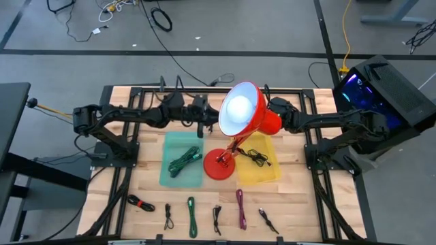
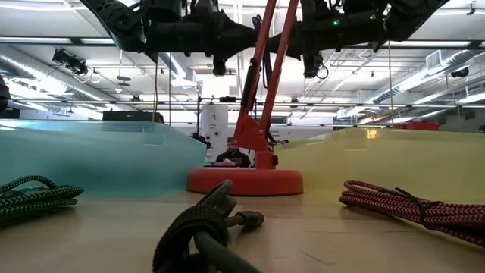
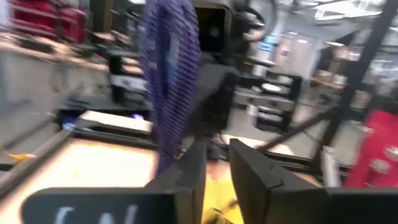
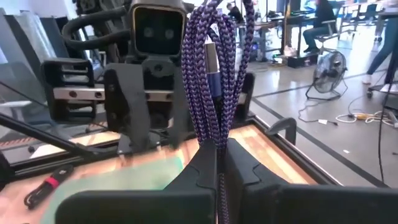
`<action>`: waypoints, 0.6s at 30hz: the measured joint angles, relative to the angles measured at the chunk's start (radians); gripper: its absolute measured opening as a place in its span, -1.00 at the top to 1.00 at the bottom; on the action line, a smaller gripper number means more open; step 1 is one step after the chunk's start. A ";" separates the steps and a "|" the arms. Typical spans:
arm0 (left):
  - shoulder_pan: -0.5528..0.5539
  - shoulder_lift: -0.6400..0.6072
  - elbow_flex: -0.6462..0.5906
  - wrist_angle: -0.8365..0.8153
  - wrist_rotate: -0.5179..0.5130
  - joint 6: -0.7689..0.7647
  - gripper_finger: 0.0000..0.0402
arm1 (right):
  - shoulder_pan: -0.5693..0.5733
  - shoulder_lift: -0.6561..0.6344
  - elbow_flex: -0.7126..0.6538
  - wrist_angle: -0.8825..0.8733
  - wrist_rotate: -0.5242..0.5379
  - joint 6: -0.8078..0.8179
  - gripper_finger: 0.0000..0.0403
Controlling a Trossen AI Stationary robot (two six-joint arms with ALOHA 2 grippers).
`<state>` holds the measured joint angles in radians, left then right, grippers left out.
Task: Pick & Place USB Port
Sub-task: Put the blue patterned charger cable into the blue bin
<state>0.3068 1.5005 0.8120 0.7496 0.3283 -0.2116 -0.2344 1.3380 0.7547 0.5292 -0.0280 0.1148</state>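
Note:
A bundled purple braided USB cable (image 4: 217, 68) is held in my right gripper (image 4: 217, 165), which is shut on it high over the far middle of the table. The red lamp's shade (image 1: 242, 109) hides this gripper in the high view. My left gripper (image 1: 202, 126) faces it at close range with its fingers open and empty. It also shows in the right wrist view (image 4: 152, 118), just behind the cable. The cable shows in the left wrist view (image 3: 171, 81) and in the low view (image 2: 265, 67), well above the table. My right gripper pinches the purple cable bundle between its two fingers, on several strands together (image 4: 216, 146) near one end of the bundle. The rest of the bundle (image 4: 219, 43) reaches out past the fingertips toward my left gripper. It is clear of the table.
The red desk lamp's base (image 1: 219, 165) stands between a teal tray (image 1: 170, 178) holding a green cable (image 1: 185, 162) and a yellow tray (image 1: 269, 173) holding a black cable (image 1: 257, 158). Several more cables lie in a row along the near edge, among them a magenta one (image 1: 240, 207).

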 joint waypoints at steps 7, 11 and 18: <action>-0.007 0.000 0.000 0.007 -0.053 0.011 0.12 | 0.000 0.000 0.000 -0.005 0.000 0.012 0.99; -0.008 0.000 0.000 0.005 -0.080 0.014 -0.06 | 0.000 0.000 0.000 -0.005 0.000 0.013 0.99; -0.003 0.000 0.000 -0.037 -0.177 0.048 -0.13 | 0.017 0.000 0.000 -0.009 -0.018 0.021 0.99</action>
<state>0.3039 1.5005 0.8120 0.7123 0.1517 -0.1639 -0.2176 1.3380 0.7547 0.5205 -0.0463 0.1362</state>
